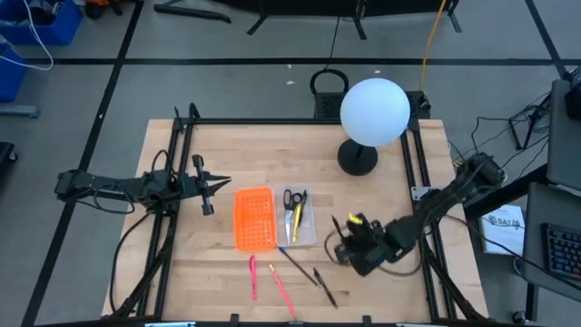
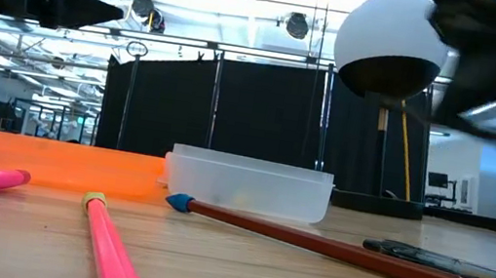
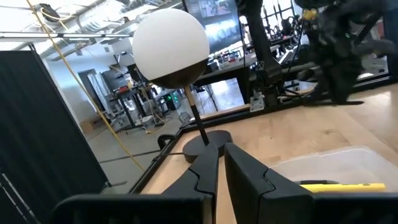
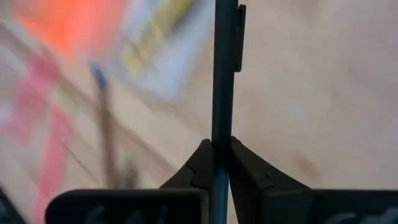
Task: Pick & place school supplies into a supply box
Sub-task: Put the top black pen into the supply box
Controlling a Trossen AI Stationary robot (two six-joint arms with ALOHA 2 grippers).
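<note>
A: What does the right wrist view give that the high view doesn't?

B: The grip. There the right gripper [image 4: 214,163] has its fingers [image 4: 245,171] clamped on a dark pen [image 4: 222,74], whose long axis runs straight out ahead of them. From above, that gripper [image 1: 349,243] is only a dark mass at about 4 o'clock on the table [image 1: 381,291], and the pen in it is hard to pick out.

A: And the box?

B: The clear box [image 1: 298,218] sits near the table's middle, touching the orange panel [image 1: 254,218] at its 9 o'clock side. The scissors [image 1: 290,198] and a yellow pencil [image 1: 295,222] lie inside, both running roughly 12 to 6.

A: The low view?

B: It shows the box wall [image 2: 251,187] and a brown pencil [image 2: 330,247] with a blue end toward the box, which from above [image 1: 298,265] slants from 11 to 5. Two pink pens [image 1: 253,277] [image 1: 282,291] lie at 6 o'clock, running nearly 12 to 6; another black pen [image 1: 325,286] lies at 5.

A: The left gripper?

B: It [image 1: 207,186] hangs at 9 o'clock, fingers [image 3: 252,180] close together with a thin gap, holding nothing, aimed at the white globe lamp [image 3: 171,43].
</note>
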